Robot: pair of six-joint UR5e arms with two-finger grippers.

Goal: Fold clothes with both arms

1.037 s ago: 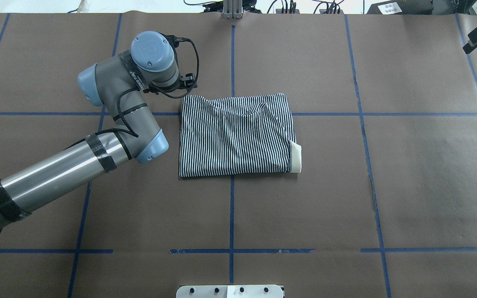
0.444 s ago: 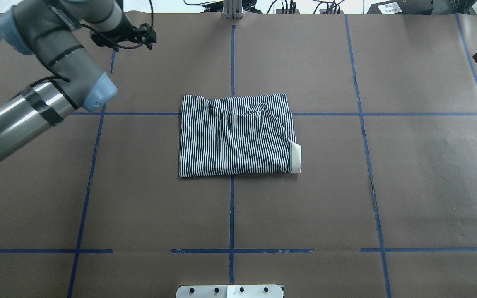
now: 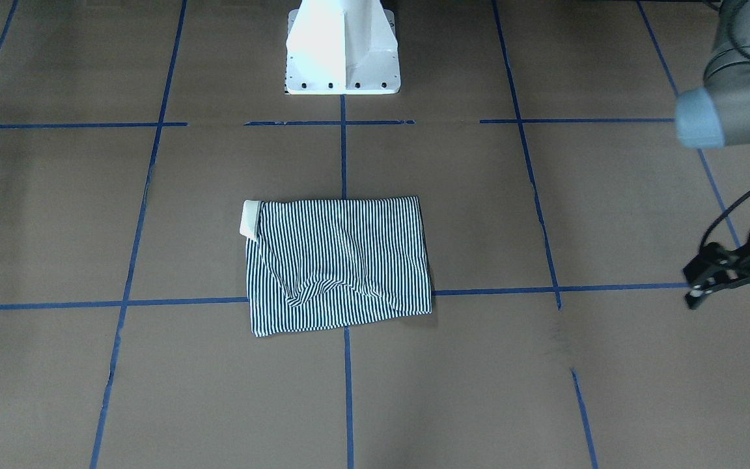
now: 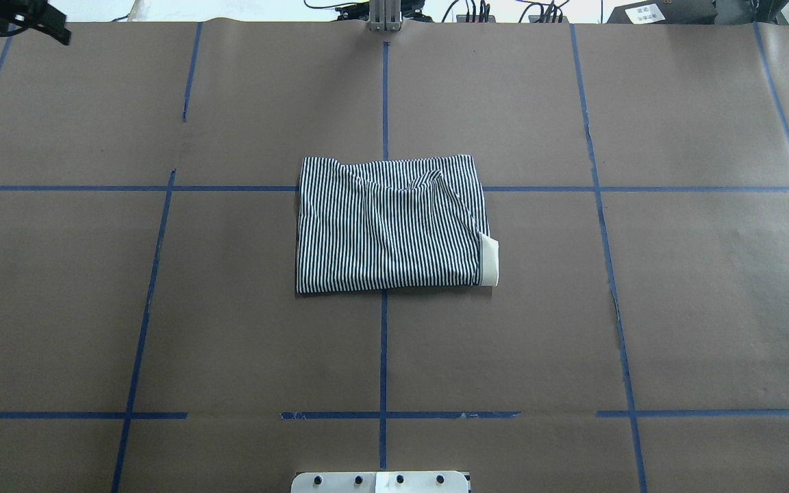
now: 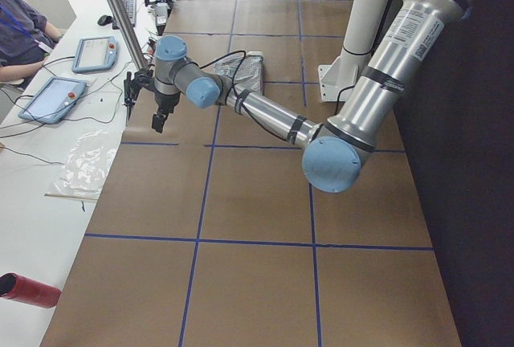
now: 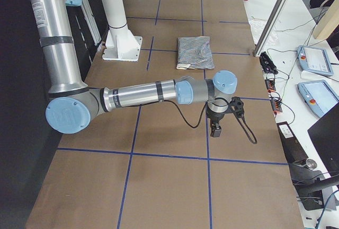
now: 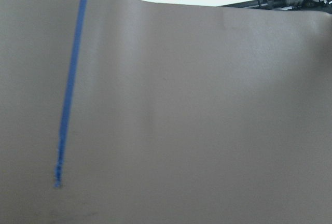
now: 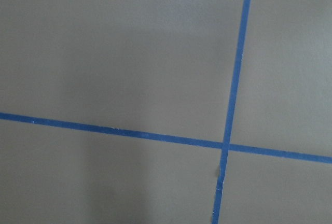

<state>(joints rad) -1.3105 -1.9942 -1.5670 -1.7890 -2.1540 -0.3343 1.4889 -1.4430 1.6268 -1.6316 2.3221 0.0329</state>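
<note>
The shirt [image 4: 387, 226], folded in the table's middle, looks soft, light and floppy, so a corner is best to pinch. The left gripper [image 3: 731, 293] has its jaws wide apart. So does the right gripper [image 6: 216, 125].

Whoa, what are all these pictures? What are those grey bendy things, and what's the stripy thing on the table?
The grey bendy things are two robot arms. Each one ends in a black pincher, called a gripper, that works like two fingers.

All the pictures show the same moment from different cameras: one above the table, one across from the robot, one at each end of the table, and a tiny one on each wrist.

The stripy thing is a polo shirt. It lies folded into a rectangle in the middle of the brown table, which has blue tape lines on it.

The left gripper is out near one end with its fingers apart. The right gripper hangs near the other end. Neither touches the shirt, and the wrist cameras see bare table, with some black gear and a cable beyond its edge in the left one.
</note>
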